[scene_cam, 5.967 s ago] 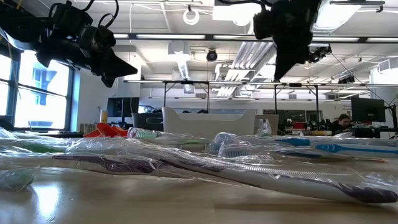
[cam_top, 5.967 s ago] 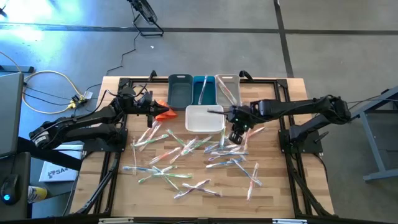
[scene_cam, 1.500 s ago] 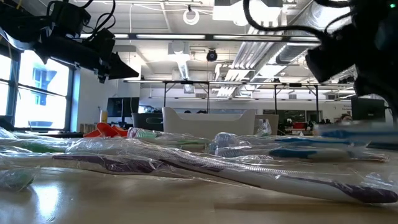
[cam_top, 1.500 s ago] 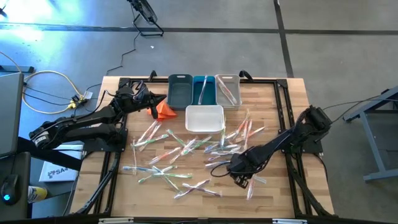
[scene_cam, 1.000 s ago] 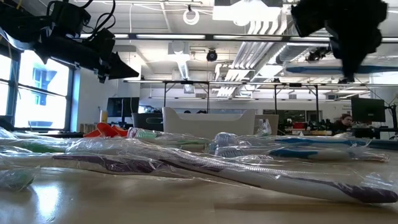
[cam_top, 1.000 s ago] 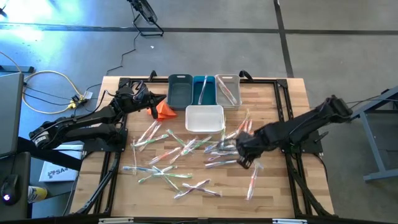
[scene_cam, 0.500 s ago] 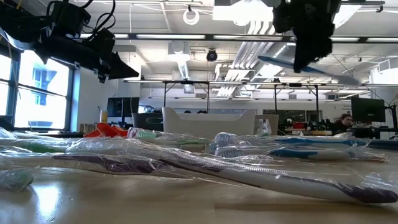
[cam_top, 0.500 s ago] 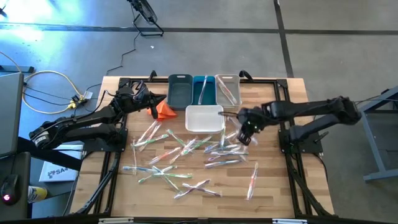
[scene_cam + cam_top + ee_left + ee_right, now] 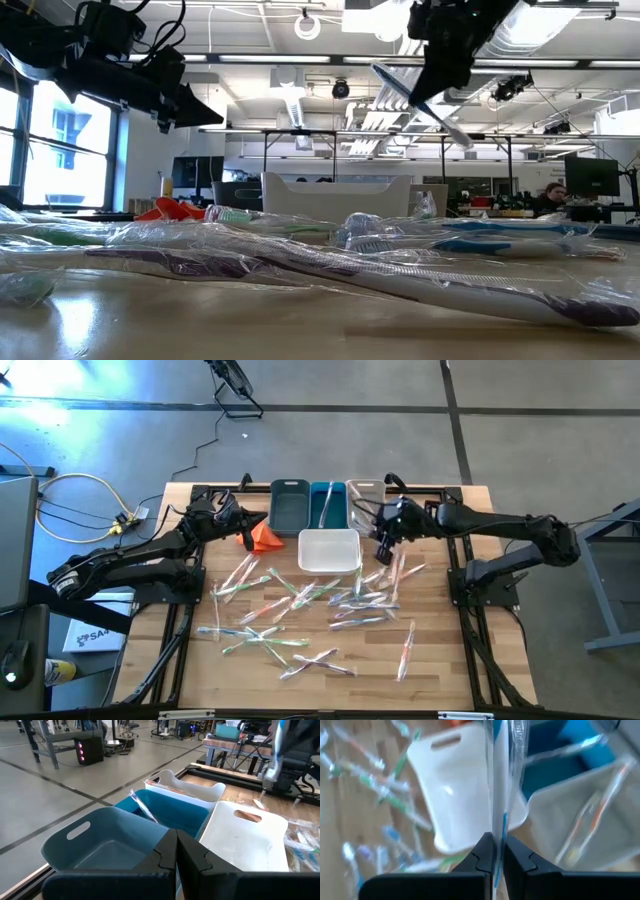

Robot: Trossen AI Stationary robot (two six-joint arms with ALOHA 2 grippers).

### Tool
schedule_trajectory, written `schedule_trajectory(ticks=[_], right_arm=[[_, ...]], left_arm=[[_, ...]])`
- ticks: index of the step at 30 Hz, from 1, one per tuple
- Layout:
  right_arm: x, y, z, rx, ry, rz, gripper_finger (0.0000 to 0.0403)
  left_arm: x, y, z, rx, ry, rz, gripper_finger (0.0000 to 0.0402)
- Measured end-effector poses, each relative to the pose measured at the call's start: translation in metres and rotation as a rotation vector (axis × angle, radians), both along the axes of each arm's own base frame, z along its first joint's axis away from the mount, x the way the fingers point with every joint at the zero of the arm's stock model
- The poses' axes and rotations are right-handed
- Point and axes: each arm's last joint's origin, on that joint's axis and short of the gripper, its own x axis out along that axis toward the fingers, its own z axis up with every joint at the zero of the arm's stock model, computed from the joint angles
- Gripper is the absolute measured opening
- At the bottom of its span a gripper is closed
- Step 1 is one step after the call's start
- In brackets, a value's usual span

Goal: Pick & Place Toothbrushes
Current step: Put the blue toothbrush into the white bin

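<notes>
**Inspector:** Right gripper (image 9: 386,538) is in the air over the gap between the white bin (image 9: 329,550) and the clear bin (image 9: 366,505); fingers clamped on a blue-handled toothbrush in its wrapper (image 9: 420,103).

**Clerk:** How does that brush sit against the fingers?

**Inspector:** Pinched partway along its length; in the right wrist view it runs straight out past the fingertips (image 9: 491,851) toward the bins; in the low view it hangs tilted, both ends free of the gripper, well above the table (image 9: 455,650).

**Clerk:** And the remaining toothbrushes?

**Inspector:** Loose toothbrushes (image 9: 300,605) lie scattered on the wood in front of the white bin, below and apart from the right gripper; one stands in the teal bin (image 9: 328,505); a couple rest in the clear bin; the dark blue-grey bin (image 9: 289,506) shows none.

**Clerk:** Left side?

**Inspector:** Left gripper (image 9: 243,526) is raised at the table's far-left part, just beside an orange cloth (image 9: 264,537); fingers (image 9: 170,855) pressed together, nothing between them.
</notes>
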Motion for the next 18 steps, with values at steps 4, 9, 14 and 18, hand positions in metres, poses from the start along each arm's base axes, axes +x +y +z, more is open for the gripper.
schedule_trajectory(ticks=[4,9,14,18], right_arm=[[0.004,-0.008,0.006,-0.094,-0.062,0.016,0.001],[0.009,-0.016,0.015,-0.159,-0.152,0.014,0.001],[0.013,-0.019,0.022,-0.183,-0.239,0.008,0.001],[0.014,-0.019,0.024,-0.183,-0.26,0.007,0.001]], left_arm=[[0.0,0.0,0.0,-0.001,-0.001,0.0,0.0],[0.0,0.0,0.0,-0.001,-0.001,0.0,0.0],[0.0,0.0,0.0,-0.002,-0.001,0.0,0.0],[0.0,0.0,0.0,-0.005,-0.003,0.0,0.0]])
